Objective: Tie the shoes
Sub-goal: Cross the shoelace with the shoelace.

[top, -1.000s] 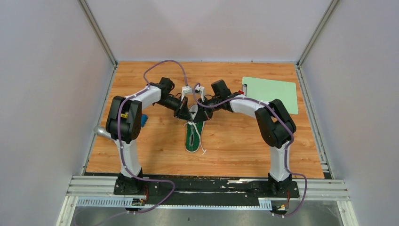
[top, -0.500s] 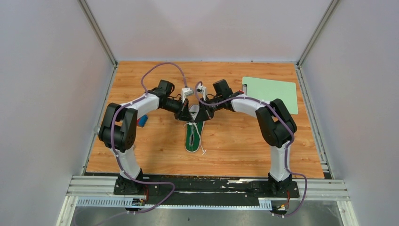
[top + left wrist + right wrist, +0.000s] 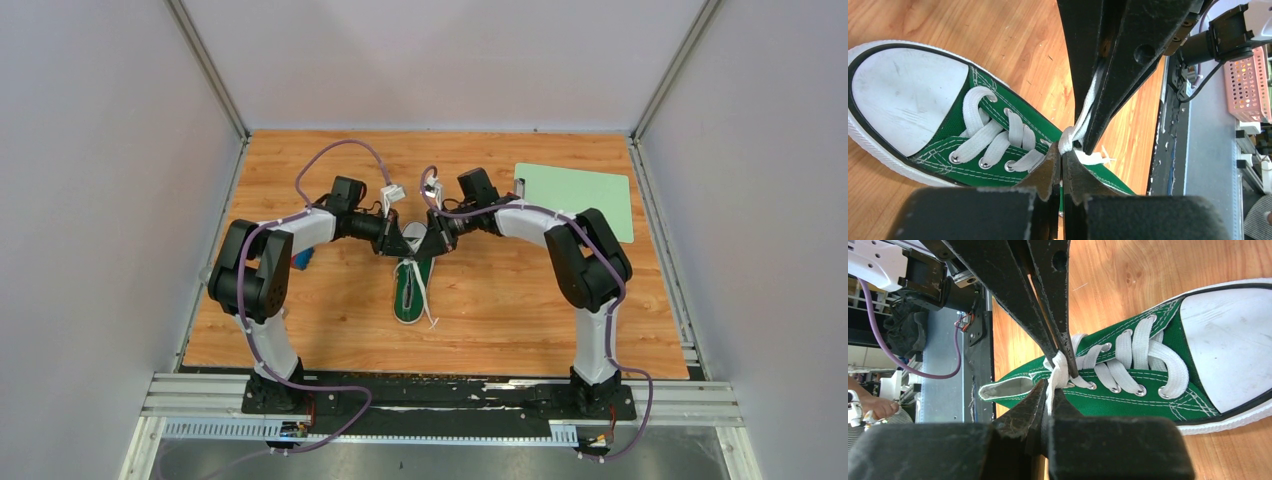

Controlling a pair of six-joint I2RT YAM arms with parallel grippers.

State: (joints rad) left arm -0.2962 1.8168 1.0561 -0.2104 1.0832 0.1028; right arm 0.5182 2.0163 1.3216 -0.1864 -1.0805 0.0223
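laces (image 3: 993, 135) are getting their bow: left gripper (image 3: 1062, 156) and right gripper (image 3: 1048, 392) are both clamping tight on flat white strands, meeting over a small crossing. bow loops are looking under way. green canvas sneaker (image 3: 412, 285), smooth white rubber toe cap (image 3: 903, 95) pointing far, is lying mid-counter (image 3: 520, 300).

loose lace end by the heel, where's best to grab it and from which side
Probably the tip of the lace end, lying on the table right of the heel of the sneaker. Come straight down, jaws across its width: it's flat and limp, so a sideways push would drag it.
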